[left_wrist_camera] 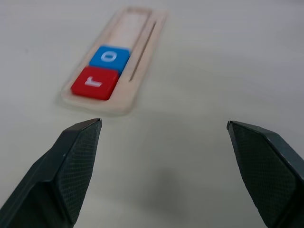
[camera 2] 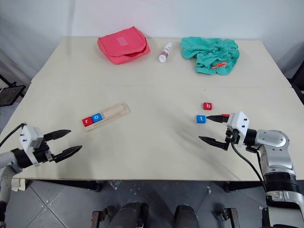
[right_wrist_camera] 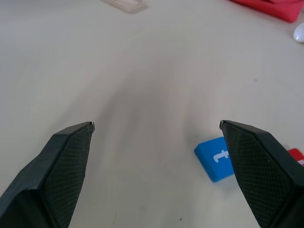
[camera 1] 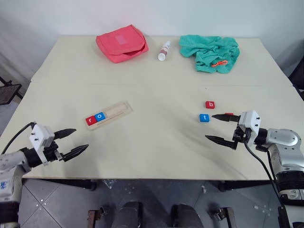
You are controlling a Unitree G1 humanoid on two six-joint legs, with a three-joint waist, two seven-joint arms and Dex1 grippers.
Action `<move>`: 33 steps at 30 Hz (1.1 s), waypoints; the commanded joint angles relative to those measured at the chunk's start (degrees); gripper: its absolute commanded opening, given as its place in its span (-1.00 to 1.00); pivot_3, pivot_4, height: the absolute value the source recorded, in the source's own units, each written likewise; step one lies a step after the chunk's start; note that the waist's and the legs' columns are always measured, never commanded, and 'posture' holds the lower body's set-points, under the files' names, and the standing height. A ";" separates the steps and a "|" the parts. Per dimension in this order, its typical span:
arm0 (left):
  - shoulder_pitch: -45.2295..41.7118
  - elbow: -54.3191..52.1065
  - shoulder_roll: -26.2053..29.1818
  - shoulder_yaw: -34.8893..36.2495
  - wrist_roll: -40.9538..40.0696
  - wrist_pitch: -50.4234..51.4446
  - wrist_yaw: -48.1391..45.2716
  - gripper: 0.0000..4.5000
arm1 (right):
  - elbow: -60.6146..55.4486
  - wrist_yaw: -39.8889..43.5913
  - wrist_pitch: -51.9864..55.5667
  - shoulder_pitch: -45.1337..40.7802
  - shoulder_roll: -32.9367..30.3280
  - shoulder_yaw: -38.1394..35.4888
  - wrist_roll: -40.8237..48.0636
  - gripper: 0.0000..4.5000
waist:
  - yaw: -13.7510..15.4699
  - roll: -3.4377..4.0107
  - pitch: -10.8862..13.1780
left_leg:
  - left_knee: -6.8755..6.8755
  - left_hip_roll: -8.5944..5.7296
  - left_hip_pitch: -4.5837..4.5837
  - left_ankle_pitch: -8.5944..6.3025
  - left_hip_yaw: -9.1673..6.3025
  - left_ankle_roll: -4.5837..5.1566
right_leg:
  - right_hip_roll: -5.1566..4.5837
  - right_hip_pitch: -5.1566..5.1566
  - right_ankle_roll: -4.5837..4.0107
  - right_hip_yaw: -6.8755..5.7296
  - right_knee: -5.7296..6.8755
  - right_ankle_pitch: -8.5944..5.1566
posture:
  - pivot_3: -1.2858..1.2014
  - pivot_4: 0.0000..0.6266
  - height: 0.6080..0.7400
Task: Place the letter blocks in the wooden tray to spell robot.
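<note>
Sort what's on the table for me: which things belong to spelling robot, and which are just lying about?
For the job:
- wooden tray
- red r block and blue o block, already in the tray
- red b block
- blue t block
- a red block partly hidden behind the right hand

Lying about:
- red pouch
- small white bottle
- teal cloth

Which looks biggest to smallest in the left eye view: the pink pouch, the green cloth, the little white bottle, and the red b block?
1. green cloth and pink pouch: too alike in spread to rank surely.
2. white bottle.
3. red b block, though it lies nearer the camera.
</note>
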 commanded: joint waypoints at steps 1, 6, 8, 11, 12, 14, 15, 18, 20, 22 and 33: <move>-7.89 8.31 1.41 -3.33 3.09 -1.88 -2.39 1.00 | -5.51 -1.08 1.07 1.88 -0.35 -1.92 2.23 0.97 | -0.10 0.00 0.00 | 0.00 0.00 -0.01 0.00 0.01 0.00 | 0.00 -0.02 0.00 0.00 0.00 0.00 | 0.03 -0.52 1.00; -21.40 21.55 1.12 -9.95 8.69 -5.54 -6.62 1.00 | -11.85 -4.14 2.47 6.82 -0.69 -3.78 3.26 0.97 | -0.18 -0.03 0.01 | -0.01 -0.03 -0.04 0.00 0.06 0.00 | -0.02 -0.11 0.00 -0.12 0.13 0.00 | 0.03 -0.52 1.00; -26.79 27.68 0.59 -12.85 11.68 -7.63 -8.09 1.00 | -14.92 -5.74 3.08 9.67 -0.65 -4.66 3.56 0.97 | -0.24 -0.04 0.02 | -0.03 -0.05 -0.06 0.00 0.07 0.01 | -0.02 -0.14 0.00 -0.15 0.14 0.00 | 0.03 -0.52 1.00; -31.60 33.87 0.06 -15.04 14.33 -10.00 -8.83 1.00 | -18.43 -7.44 3.93 13.11 -0.74 -5.90 4.18 0.97 | -0.32 -0.06 0.03 | -0.04 -0.03 -0.08 0.00 0.09 0.00 | -0.02 -0.19 0.00 -0.21 0.17 0.00 | 0.03 -0.52 1.00; -33.49 36.05 -0.18 -15.96 15.49 -10.77 -9.05 1.00 | -19.74 -8.17 4.17 14.51 -0.73 -6.37 4.32 0.97 | -0.35 -0.06 0.03 | -0.05 -0.03 -0.07 0.00 0.10 0.00 | -0.03 -0.19 0.00 -0.20 0.19 0.00 | 0.03 -0.52 1.00; -36.21 39.40 -0.52 -17.19 17.24 -12.03 -9.11 1.00 | -21.59 -9.27 4.62 16.39 -0.70 -6.98 4.46 0.97 | -0.45 -0.13 0.07 | -0.06 -0.03 -0.08 0.00 0.14 0.01 | -0.03 -0.24 0.00 -0.21 0.22 0.00 | 0.03 -0.52 1.00; -36.86 40.34 -0.59 -17.48 17.73 -12.48 -9.12 1.00 | -22.37 -9.55 4.77 17.27 -0.74 -7.36 4.63 0.97 | -0.41 -0.15 0.09 | -0.06 -0.02 -0.08 0.00 0.15 0.00 | -0.03 -0.25 0.00 -0.21 0.22 0.00 | 0.03 -0.52 1.00; -40.00 44.67 -1.34 -19.88 21.35 -13.66 -7.43 1.00 | -24.65 -11.23 5.20 20.19 -0.60 -8.46 4.61 0.97 | -0.33 -0.17 0.09 | -0.04 -0.01 -0.08 0.00 0.16 0.00 | -0.05 -0.26 0.00 -0.20 0.27 0.00 | 0.03 -0.52 1.00; -41.69 46.76 -1.88 -20.86 23.03 -13.81 -6.20 1.00 | -25.96 -12.02 5.34 21.83 -0.58 -9.18 4.69 0.97 | -0.11 -0.18 0.09 | -0.02 -0.03 -0.08 0.00 0.15 0.01 | -0.06 -0.26 0.00 -0.20 0.30 0.00 | 0.03 -0.52 1.00; -42.44 47.90 -2.22 -21.42 24.05 -14.32 -5.96 1.00 | -26.95 -12.49 5.56 22.97 -0.66 -9.73 4.84 0.97 | -0.12 -0.19 0.10 | 0.01 -0.04 -0.07 0.00 0.15 0.01 | -0.08 -0.26 0.01 -0.19 0.33 0.00 | 0.03 -0.52 1.00; -42.59 48.33 -2.42 -22.60 26.00 -16.11 -7.82 1.00 | -27.33 -13.28 5.97 23.07 -0.98 -9.96 4.83 0.97 | -0.13 -0.19 0.09 | 0.04 -0.03 -0.05 0.00 0.13 0.01 | -0.08 -0.25 0.01 -0.18 0.38 0.00 | 0.03 -0.52 1.00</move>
